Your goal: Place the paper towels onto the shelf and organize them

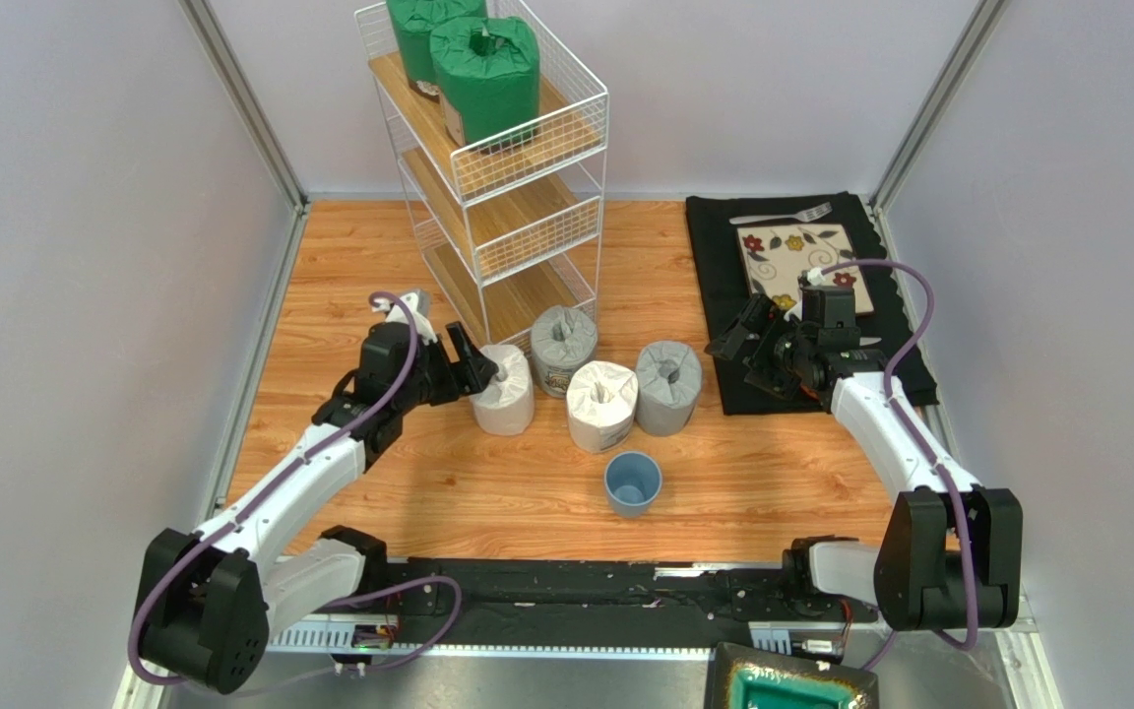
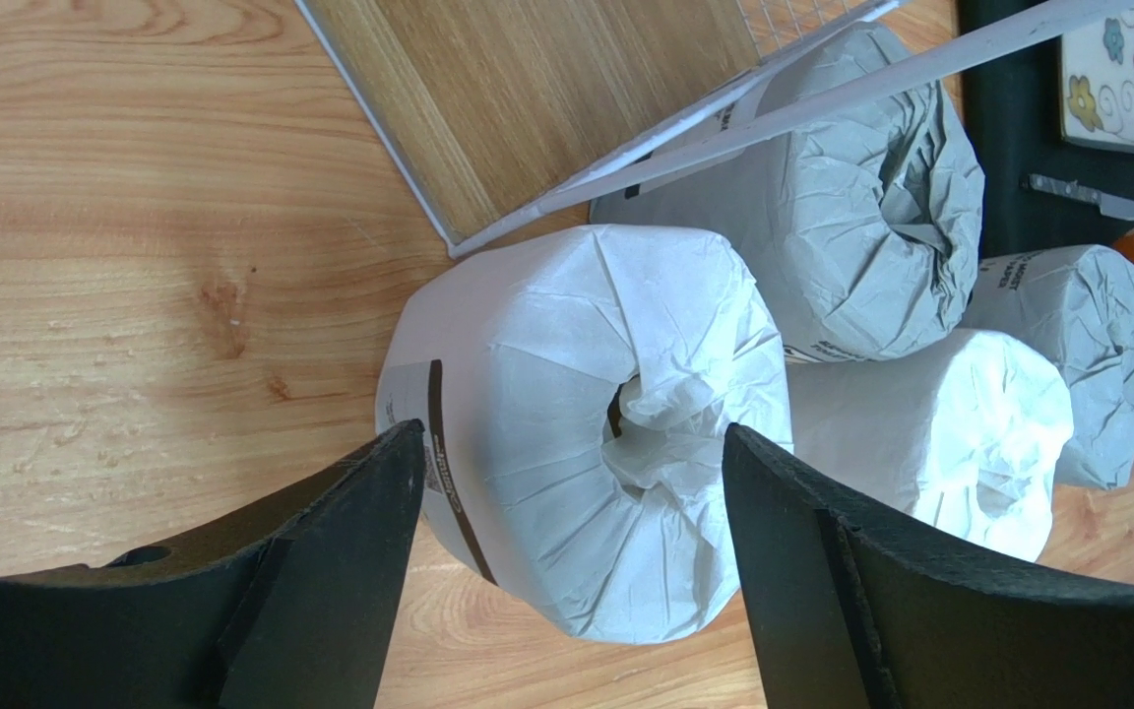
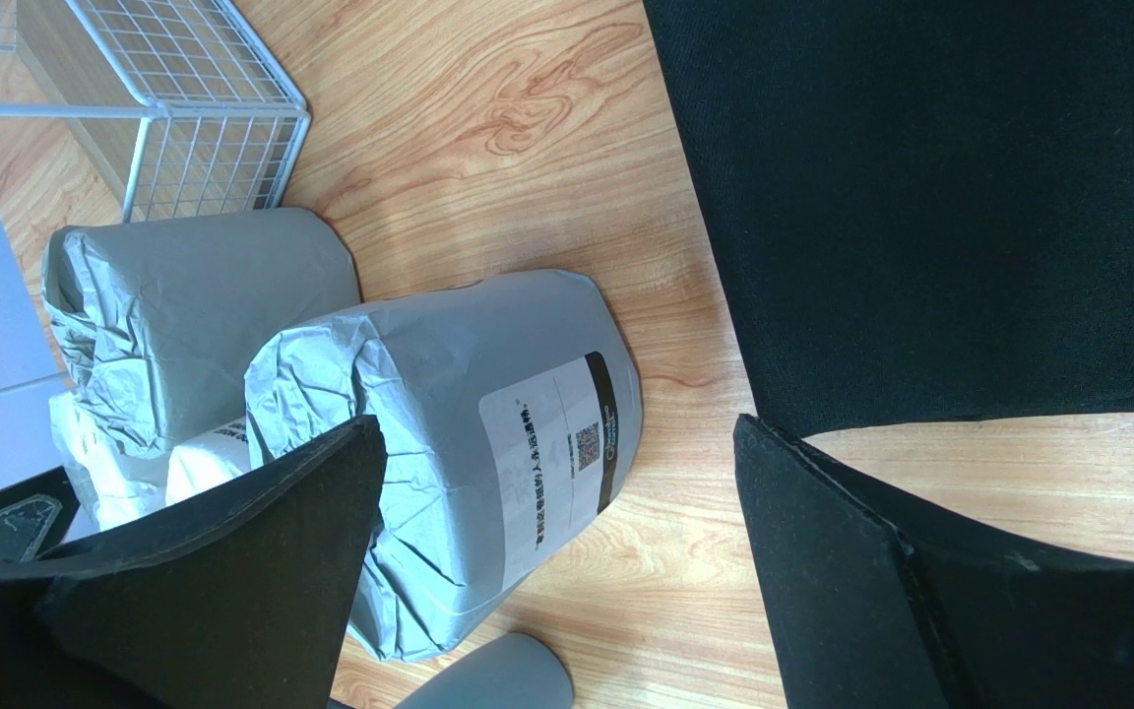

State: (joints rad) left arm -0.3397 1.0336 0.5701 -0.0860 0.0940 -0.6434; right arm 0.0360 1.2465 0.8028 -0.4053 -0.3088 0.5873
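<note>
Just ahead of the spread jaws of the left gripper (image 2: 573, 437) stands a white roll (image 2: 558, 333); the right gripper (image 3: 555, 432), also spread, faces a grey roll (image 3: 433, 502).

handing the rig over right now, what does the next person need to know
Left gripper: open, jaws just short of a white roll, not clamped on it.
Right gripper: open and empty, over the edge of the black mat.
Done: two green rolls are on the top tier of the shelf.
Left: that white roll, the other white roll and two grey rolls stand on the table in front of the shelf, four to put up.
</note>
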